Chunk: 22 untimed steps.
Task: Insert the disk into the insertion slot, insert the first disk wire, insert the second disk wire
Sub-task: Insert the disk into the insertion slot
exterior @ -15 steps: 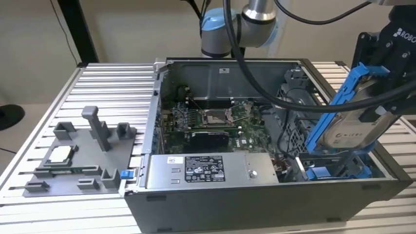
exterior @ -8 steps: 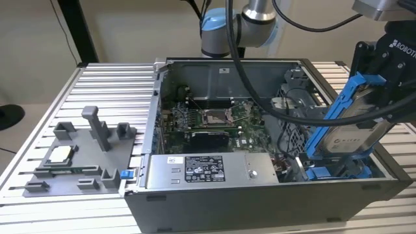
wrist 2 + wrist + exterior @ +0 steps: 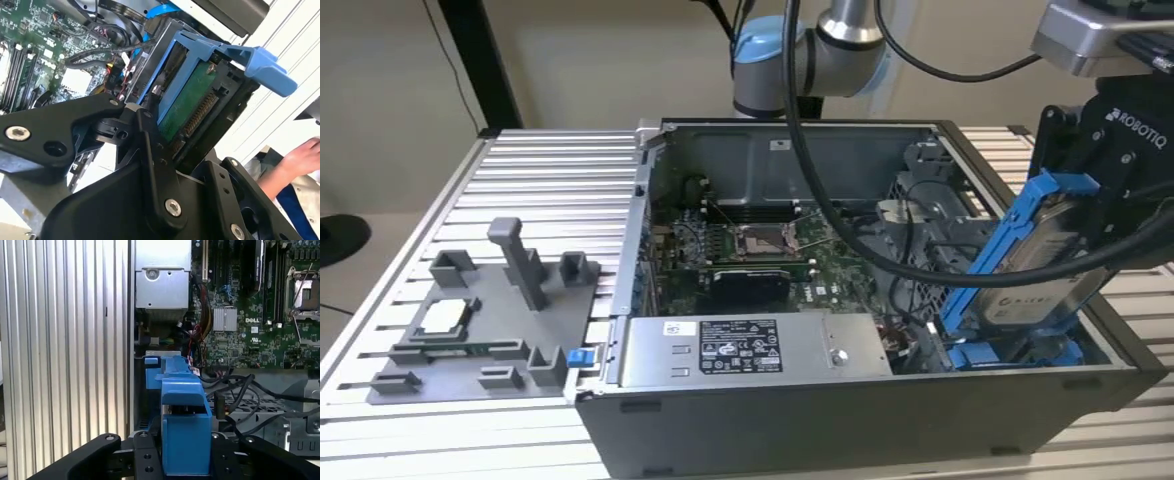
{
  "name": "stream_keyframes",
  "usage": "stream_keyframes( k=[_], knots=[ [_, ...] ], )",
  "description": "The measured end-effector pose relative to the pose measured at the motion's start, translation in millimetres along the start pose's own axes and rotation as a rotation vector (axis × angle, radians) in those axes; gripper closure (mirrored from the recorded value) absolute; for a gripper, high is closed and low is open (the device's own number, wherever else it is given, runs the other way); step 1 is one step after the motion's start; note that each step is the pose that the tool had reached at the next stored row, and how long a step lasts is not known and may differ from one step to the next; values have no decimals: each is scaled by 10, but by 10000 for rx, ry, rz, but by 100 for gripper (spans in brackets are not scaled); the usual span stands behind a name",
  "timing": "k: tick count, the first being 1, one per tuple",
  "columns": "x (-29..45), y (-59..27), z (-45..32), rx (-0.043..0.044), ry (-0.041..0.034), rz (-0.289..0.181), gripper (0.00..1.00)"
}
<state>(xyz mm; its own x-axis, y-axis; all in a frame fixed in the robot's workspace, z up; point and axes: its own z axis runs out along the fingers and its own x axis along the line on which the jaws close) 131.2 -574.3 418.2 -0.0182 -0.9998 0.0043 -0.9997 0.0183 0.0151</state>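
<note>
right now the gripper (image 3: 184, 452) holds the disk (image 3: 1041, 265), and its jaws are clamped on the two sides of the blue caddy. in the exterior view the disk hangs tilted over the open computer case (image 3: 854, 420), at the exterior view's right. its lower end is near the insertion slot (image 3: 1014, 352); i cannot tell if they touch. the grey power-supply box (image 3: 740, 350) lies beside the slot. in the second wrist view a person's hand (image 3: 300, 157) shows outside the case.
</note>
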Motion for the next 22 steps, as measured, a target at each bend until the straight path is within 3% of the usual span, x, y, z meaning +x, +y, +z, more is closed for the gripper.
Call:
stream_keyframes(
  k=[22],
  knots=[
    [0,-26,353,44,-3,1,100]
  ],
)
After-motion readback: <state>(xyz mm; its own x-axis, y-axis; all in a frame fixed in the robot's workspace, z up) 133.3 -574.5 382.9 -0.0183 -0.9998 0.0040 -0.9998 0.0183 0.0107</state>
